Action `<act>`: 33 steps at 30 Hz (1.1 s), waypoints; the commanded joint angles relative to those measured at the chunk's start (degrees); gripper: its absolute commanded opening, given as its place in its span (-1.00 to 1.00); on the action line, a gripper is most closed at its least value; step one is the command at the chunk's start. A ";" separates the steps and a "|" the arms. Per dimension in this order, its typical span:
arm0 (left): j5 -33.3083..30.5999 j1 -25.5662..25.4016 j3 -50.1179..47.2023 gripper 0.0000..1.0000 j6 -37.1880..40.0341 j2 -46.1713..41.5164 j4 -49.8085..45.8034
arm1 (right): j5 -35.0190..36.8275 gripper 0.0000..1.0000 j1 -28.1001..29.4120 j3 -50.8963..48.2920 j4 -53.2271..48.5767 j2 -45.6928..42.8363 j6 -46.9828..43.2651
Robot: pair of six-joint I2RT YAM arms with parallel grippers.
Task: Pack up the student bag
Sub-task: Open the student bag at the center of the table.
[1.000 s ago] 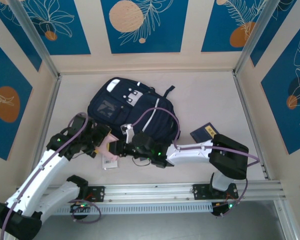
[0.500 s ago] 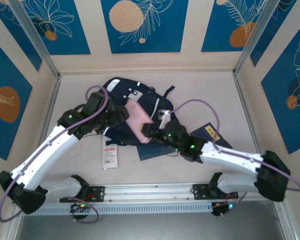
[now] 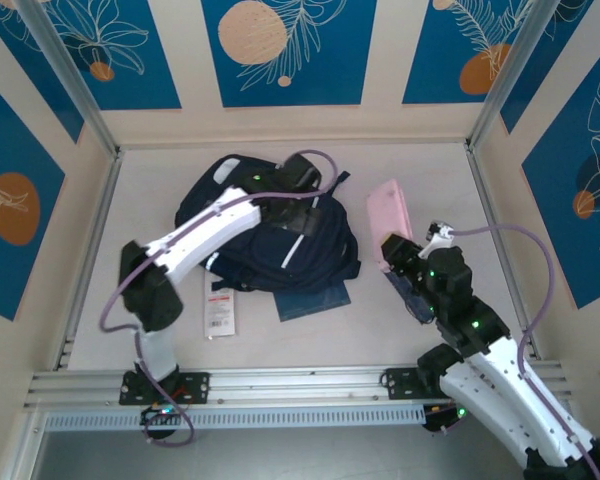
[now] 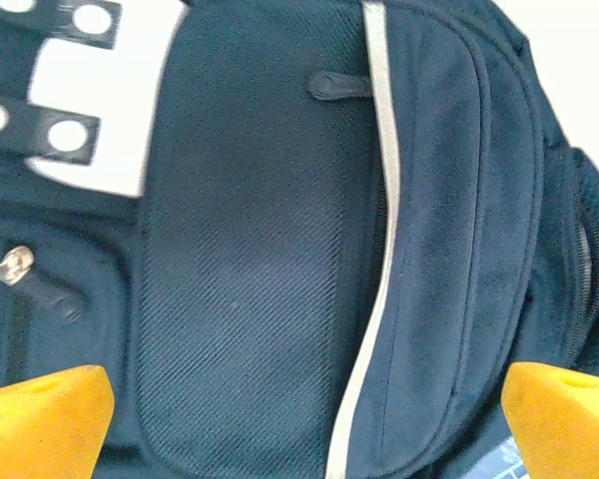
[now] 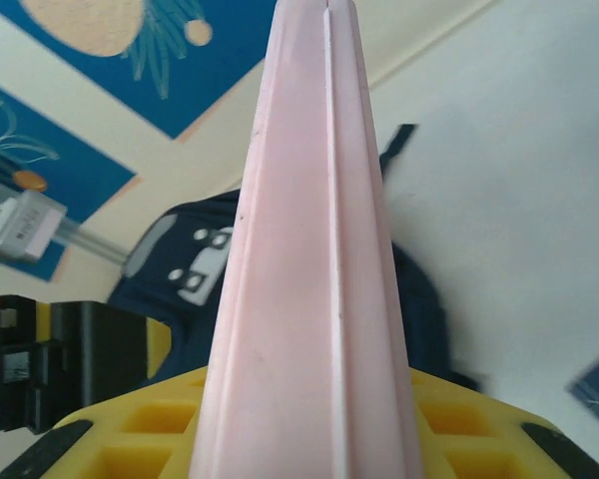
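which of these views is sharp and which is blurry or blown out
Left wrist: weave of the dark navy fabric backpack is crisp, its white patch blown out, yellow fingers soft. Right wrist: the pale pink flat case is close and soft, background blurred. Top external: even light, faint shadows.

Pale beige tabletop point(image 3: 430, 170) w/ cream walls point(image 3: 180, 125), blue leaf-print panels point(image 3: 330, 60) at 12, 9 & 3 o'clock, alu rail point(image 3: 310, 380) at 6.

The left arm stretches from its near-left base far and rightward, and the left hand point(image 3: 302, 200) points down with its fingers point(image 4: 40, 414) spread wide. The right arm bends at near right, its right hand point(image 3: 395, 258) clamped on a pink case point(image 3: 390, 215).
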 commanded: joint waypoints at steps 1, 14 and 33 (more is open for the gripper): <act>-2.97 -0.72 7.56 1.00 4.73 6.38 -4.35 | -2.36 -0.66 -2.79 1.11 -5.42 -2.60 -1.50; -3.86 -2.86 12.38 0.98 3.21 18.48 -3.78 | -10.78 -0.65 -10.33 -3.48 -4.60 -4.90 -0.57; -0.45 -4.08 10.93 0.79 1.50 19.48 -1.98 | -18.20 -0.65 -15.29 -7.55 -0.83 -4.65 4.12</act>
